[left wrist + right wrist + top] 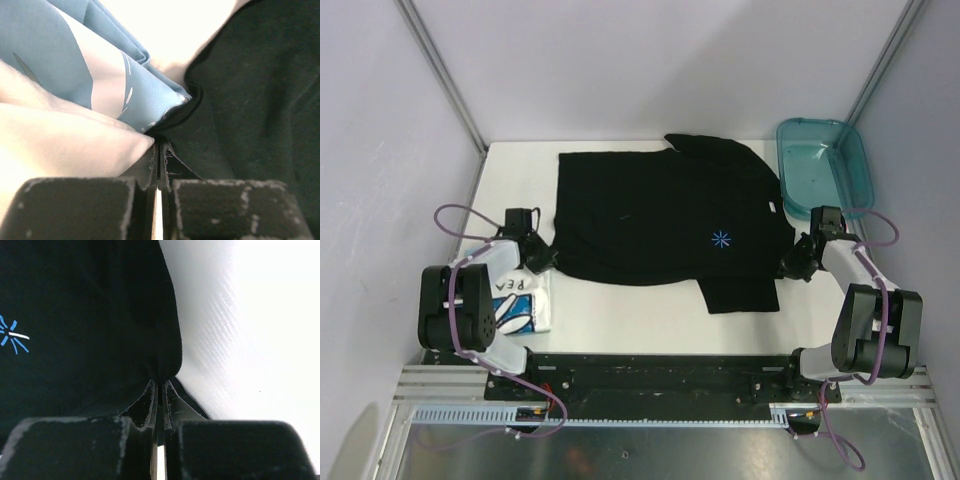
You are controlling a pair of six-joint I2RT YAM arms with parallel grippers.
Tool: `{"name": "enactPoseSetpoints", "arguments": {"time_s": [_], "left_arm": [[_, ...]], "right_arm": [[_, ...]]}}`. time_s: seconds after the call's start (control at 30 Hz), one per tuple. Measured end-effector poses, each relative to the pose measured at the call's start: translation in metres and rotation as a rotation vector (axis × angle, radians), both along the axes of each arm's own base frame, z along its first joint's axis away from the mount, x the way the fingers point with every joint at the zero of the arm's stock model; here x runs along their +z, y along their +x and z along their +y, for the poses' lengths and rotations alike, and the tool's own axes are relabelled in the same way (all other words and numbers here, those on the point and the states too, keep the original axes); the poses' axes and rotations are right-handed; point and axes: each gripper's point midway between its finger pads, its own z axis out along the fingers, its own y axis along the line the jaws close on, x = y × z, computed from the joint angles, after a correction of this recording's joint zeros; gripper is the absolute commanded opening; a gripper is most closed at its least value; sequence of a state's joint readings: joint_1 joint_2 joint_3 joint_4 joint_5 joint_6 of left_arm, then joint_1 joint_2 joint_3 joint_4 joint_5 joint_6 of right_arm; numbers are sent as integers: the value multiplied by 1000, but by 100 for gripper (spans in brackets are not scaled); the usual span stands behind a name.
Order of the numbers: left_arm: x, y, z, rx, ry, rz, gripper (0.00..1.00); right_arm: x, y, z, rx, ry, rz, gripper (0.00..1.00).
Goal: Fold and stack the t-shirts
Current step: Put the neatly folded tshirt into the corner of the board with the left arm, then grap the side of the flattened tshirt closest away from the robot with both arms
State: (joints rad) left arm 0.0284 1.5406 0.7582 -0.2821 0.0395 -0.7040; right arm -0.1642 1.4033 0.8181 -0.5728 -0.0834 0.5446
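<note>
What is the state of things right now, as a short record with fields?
black t-shirt: spread out mid-table, starburst mark facing up
white t-shirt: folded flat at the near left, beside the black one
left hand: shut on the black t-shirt's left edge
right hand: shut on the black t-shirt's right edge
teal bin: far right corner
stacking: not yet done

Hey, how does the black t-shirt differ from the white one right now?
The black t-shirt lies spread wide in the middle; the white t-shirt is folded flat at near left. The black one has one tiny blue starburst; the white one, large blue print. Both rest on the table.
</note>
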Motion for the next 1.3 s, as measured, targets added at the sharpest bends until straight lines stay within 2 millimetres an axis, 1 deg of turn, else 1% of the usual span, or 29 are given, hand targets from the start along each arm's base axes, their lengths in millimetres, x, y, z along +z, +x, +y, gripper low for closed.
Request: {"name": "enactPoseSetpoints", "arguments": {"time_s": [0.23, 0.4, 0.47, 0.6, 0.63, 0.67, 0.73, 0.8, 0.9, 0.97, 1.03, 1.13, 1.23, 1.3], "left_arm": [[0, -6, 26, 66, 51, 20, 0], [2, -15, 33, 58, 88, 44, 0], [3, -21, 32, 42, 100, 49, 0], [11, -34, 24, -1, 112, 44, 0], [14, -37, 22, -8, 112, 40, 0], [16, -38, 21, -13, 112, 35, 0], [21, -38, 19, -22, 113, 19, 0], [22, -38, 18, -29, 110, 14, 0], [22, -39, 14, -40, 100, 19, 0], [23, -40, 11, -50, 94, 21, 0], [25, -38, 9, -57, 90, 18, 0], [29, -34, 5, -67, 77, 4, 0], [32, -30, 2, -75, 65, -3, 0], [32, -30, 2, -77, 62, -2, 0]], "right_arm": [[0, -1, 8, 28, 2, 4, 0], [0, -3, 2, 3, 7, 12, 1], [0, -5, -3, -11, 10, 16, 9], [1, -5, -10, -32, 9, 18, 41], [2, -5, -11, -39, 10, 17, 47], [4, -4, -12, -42, 8, 14, 51], [12, -2, -14, -49, -1, -3, 55], [23, -2, -15, -53, -12, -30, 55], [43, -8, -15, -56, -33, -72, 51], [50, -14, -12, -54, -49, -81, 46], [55, -22, -6, -48, -60, -76, 43], [52, -36, 3, -42, -61, -67, 43], [40, -56, 13, -44, -48, -9, 43], [32, -63, 19, -50, -36, 27, 43]]}}
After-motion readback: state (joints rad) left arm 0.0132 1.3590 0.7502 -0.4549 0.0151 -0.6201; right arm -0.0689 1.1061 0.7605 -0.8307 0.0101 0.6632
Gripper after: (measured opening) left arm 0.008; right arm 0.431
